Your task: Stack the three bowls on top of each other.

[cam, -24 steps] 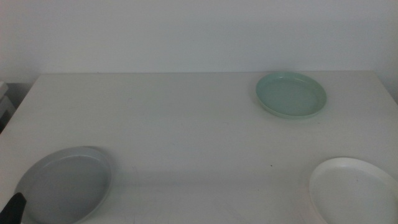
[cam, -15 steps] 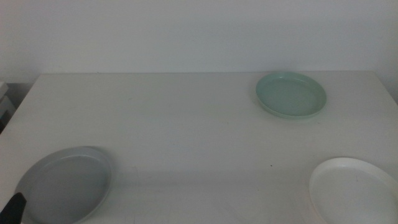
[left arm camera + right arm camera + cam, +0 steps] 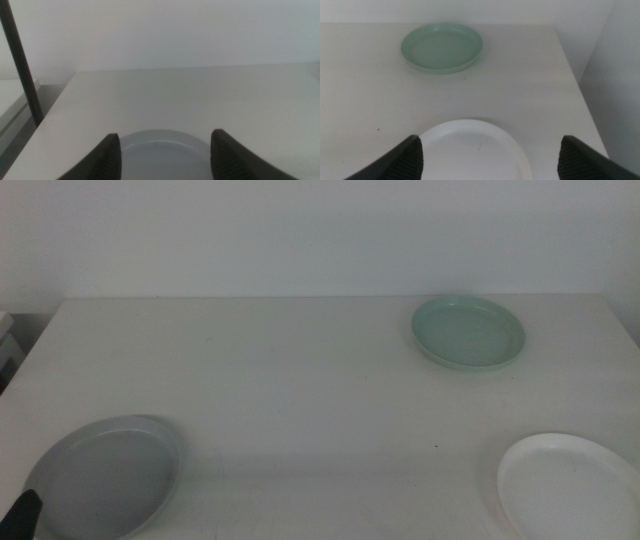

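Observation:
The light grey bowl [image 3: 103,476] lies at the table's front left. The pale mint green bowl [image 3: 468,332] lies at the back right. The white bowl [image 3: 566,485] lies at the front right. My left gripper [image 3: 164,152] is part open, its jaws apart over the near part of the grey bowl [image 3: 165,155]; only a dark jaw tip [image 3: 22,514] shows in the middle view. My right gripper [image 3: 492,157] is open, its jaws wide apart over the white bowl [image 3: 472,150], with the mint bowl [image 3: 442,47] farther off. The right arm is out of the middle view.
The white table [image 3: 300,370] runs to a pale wall behind. Its left edge drops off next to a dark upright pole [image 3: 20,65]. Its right edge [image 3: 572,75] lies close to the mint and white bowls.

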Tool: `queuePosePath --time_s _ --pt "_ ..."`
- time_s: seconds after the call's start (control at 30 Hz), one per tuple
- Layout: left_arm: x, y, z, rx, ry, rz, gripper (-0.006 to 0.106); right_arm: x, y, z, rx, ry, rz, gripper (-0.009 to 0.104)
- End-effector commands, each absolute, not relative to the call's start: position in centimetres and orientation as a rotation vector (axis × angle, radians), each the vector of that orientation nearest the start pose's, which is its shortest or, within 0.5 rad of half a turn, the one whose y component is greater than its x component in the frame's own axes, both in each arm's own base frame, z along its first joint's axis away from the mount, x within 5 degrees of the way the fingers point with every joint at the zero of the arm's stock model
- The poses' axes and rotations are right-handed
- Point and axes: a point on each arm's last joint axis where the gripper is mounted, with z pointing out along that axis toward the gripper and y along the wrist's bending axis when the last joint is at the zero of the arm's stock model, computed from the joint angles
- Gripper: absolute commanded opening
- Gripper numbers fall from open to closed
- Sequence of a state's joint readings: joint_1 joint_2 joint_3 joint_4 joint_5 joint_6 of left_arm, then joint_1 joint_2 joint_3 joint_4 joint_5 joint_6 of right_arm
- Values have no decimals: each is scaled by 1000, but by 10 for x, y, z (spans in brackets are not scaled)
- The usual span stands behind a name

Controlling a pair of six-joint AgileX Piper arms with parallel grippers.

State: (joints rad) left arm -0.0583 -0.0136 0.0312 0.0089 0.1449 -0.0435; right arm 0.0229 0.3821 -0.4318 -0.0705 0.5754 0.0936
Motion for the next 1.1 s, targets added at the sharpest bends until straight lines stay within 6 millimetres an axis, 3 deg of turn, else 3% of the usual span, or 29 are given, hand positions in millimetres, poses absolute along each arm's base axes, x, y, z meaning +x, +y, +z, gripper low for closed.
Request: queuePosePath --time_s 0.0,0.27,0.47,0.77,1.07 --pt "55 -4 200 8 1550 -94 61 90 -1 306 64 1966 28 94" --pt "55 -4 200 8 1550 -94 61 111 1 333 147 2141 82 94" --pt "55 -4 200 8 1550 -94 61 131 1 335 154 2291 63 94" --pt "55 -4 200 8 1550 -94 61 176 0 309 176 2501 33 94" --pt "55 -4 200 8 1550 -94 61 208 -25 268 391 2692 48 94"
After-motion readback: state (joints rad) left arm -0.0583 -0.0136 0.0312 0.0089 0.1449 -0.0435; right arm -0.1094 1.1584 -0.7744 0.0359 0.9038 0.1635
